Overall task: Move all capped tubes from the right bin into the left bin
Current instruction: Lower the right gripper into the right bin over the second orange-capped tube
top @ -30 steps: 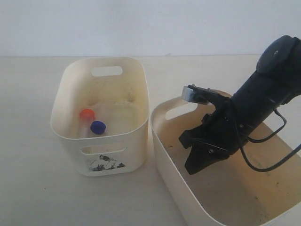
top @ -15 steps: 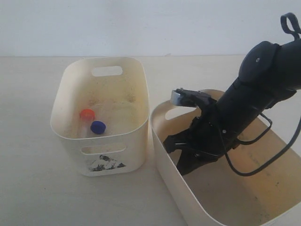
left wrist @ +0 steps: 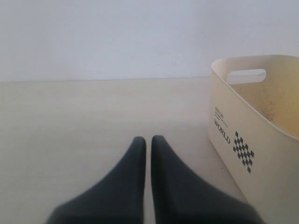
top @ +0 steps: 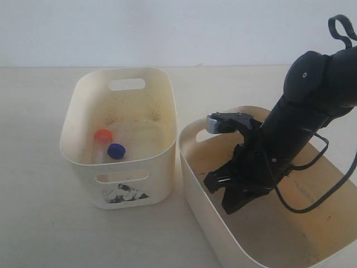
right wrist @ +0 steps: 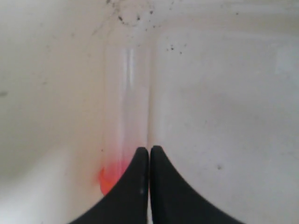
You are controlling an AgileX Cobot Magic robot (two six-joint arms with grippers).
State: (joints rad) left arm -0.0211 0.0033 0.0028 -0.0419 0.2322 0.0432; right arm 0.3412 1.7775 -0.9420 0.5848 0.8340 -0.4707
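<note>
Exterior: right gripper (top: 230, 205) sat low inside right bin (top: 196, 184); left bin (top: 70, 120) held an orange-capped tube (top: 103, 135) and a blue-capped tube (top: 116, 151).
Left wrist: left gripper (left wrist: 145, 140) pinched together, empty.
Right wrist: jaws pressed tip to tip, gripping nothing; second orange-capped tube (right wrist: 126, 93) lay just beyond.
Pick-up step; jaws need opening first.

Matte black right arm (top: 304, 106) of rounded housings, thin black cable (top: 329, 198) looping behind the right pincer (top: 228, 205). Silver-grey block (top: 219, 123) above it. Smooth, tapered black fingers (left wrist: 131, 186) on the left pincer (left wrist: 145, 139).
</note>
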